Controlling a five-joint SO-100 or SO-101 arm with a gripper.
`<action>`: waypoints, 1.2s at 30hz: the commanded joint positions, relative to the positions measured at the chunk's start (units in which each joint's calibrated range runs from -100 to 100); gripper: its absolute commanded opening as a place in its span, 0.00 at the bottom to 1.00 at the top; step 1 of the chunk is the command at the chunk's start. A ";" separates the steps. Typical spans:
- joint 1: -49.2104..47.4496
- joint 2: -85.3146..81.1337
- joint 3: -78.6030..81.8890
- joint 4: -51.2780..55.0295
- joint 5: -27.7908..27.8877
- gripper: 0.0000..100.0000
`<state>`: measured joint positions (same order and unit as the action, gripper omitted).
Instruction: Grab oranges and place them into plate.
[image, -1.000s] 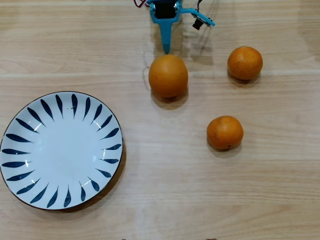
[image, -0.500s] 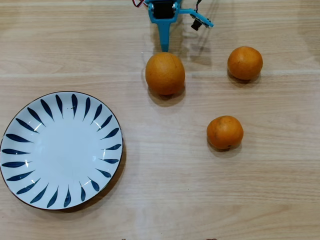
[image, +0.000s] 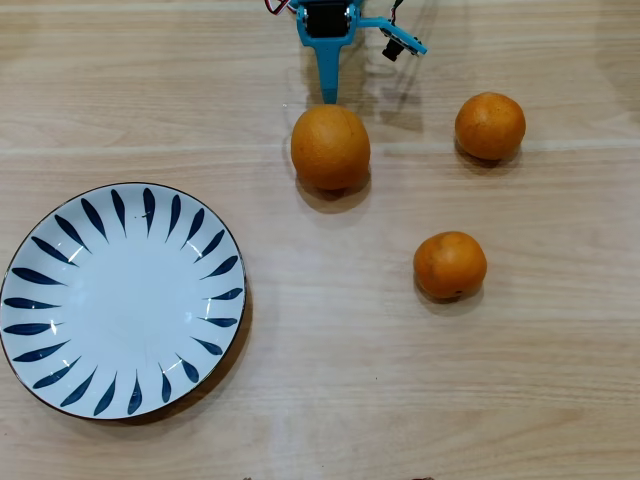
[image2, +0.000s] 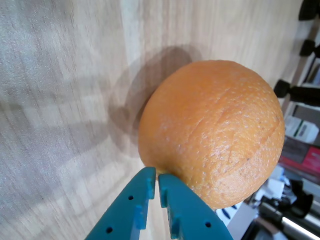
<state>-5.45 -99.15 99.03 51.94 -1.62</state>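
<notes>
On pale wood-grain table (image: 330, 400), the blue gripper (image2: 154, 181) has its jaws together, tips touching the largest orange (image: 330, 146) — nothing gripped. Two smaller oranges (image: 490, 126) (image: 450, 265) sit apart at overhead right, the plate (image: 60, 255) lies empty at lower left — blurred clutter crowds the wrist view's right edge.

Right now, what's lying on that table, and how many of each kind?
Oranges: 3, a large one by the blue gripper, a smaller one at upper right of the overhead view, another lower down.
Plates: 1, white with blue strokes, nothing on it.
Total: 4 things.
</notes>
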 joint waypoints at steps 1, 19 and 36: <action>0.20 -0.85 0.79 -1.36 0.10 0.02; -2.94 -0.85 0.34 -1.27 -0.11 0.02; -2.22 30.43 -63.76 19.79 0.05 0.02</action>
<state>-7.13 -76.22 48.83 68.73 -1.62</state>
